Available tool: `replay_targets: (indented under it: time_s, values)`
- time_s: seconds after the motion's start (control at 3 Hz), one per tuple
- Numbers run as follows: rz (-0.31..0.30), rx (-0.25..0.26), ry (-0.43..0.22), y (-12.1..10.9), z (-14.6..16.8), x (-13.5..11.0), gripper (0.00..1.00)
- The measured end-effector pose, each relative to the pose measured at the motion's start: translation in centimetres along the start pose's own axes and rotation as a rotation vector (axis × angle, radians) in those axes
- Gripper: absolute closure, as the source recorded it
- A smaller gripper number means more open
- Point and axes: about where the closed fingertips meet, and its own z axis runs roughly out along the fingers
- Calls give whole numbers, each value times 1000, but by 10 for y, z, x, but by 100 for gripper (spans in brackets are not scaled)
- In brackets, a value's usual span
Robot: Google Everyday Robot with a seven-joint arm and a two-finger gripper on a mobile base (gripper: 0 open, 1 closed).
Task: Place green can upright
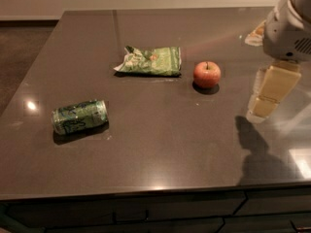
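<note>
The green can (80,116) lies on its side on the dark table (160,144), near the front left, with its silver end facing right. My gripper (268,93) hangs from the white arm (289,28) at the right side of the table, well above the surface. It is far to the right of the can and holds nothing that I can see.
A flat crinkled green snack bag (151,61) lies at the middle back. A red apple (207,74) sits to its right, between the bag and the gripper. The small pale shape at the far right, partly behind the arm, is my gripper's other finger.
</note>
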Motion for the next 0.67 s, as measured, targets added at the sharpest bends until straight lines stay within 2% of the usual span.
replay_targets:
  time_s: [0.33, 0.67]
  values:
    - [-63, -18, -37, -5, 12, -36, 0]
    - [-154, -46, -78, -4, 32, -87, 0]
